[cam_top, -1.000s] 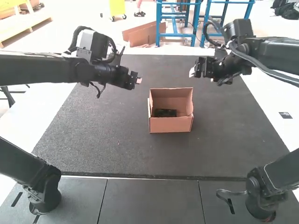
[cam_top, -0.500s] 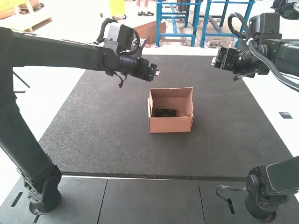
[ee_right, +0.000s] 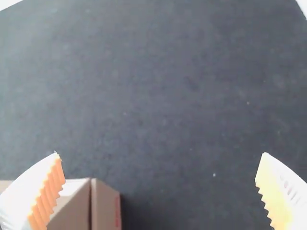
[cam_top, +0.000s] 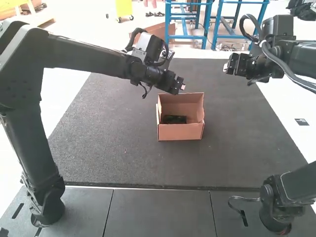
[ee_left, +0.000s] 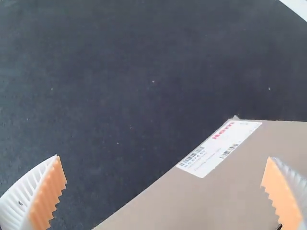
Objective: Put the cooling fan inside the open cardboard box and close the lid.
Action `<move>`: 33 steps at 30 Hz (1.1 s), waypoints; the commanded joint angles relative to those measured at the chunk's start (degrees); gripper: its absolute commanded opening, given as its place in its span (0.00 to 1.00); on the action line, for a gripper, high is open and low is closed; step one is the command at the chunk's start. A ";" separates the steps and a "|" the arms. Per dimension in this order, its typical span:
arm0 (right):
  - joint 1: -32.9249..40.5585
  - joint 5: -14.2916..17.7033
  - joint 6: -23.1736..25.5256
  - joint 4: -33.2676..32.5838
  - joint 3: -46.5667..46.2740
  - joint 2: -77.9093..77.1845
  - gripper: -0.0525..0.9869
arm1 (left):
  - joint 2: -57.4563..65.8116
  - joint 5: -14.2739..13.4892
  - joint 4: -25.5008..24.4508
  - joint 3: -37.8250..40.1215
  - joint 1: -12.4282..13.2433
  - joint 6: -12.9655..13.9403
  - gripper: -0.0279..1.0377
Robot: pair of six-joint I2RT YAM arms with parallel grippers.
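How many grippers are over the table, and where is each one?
2. The left gripper hangs close above the raised lid of the cardboard box. The right gripper hangs farther back and to the right, apart from the box. No gripper seems hidden.

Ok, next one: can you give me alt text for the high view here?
An open cardboard box sits on a dark mat, its lid standing upright at the back and a black fan inside. The left gripper hangs just above the box's far left corner, and the right gripper is off to the box's far right.
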 commanded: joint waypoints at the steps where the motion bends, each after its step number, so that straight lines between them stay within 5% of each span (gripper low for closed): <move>1: -0.83 -0.74 -0.97 -0.10 2.48 1.30 0.93 | 0.33 0.84 0.00 1.29 -0.18 -1.45 0.94; 33: -0.83 -0.65 -4.49 -3.79 3.71 5.17 0.93 | 6.66 1.98 1.49 -5.04 -2.82 -2.68 0.94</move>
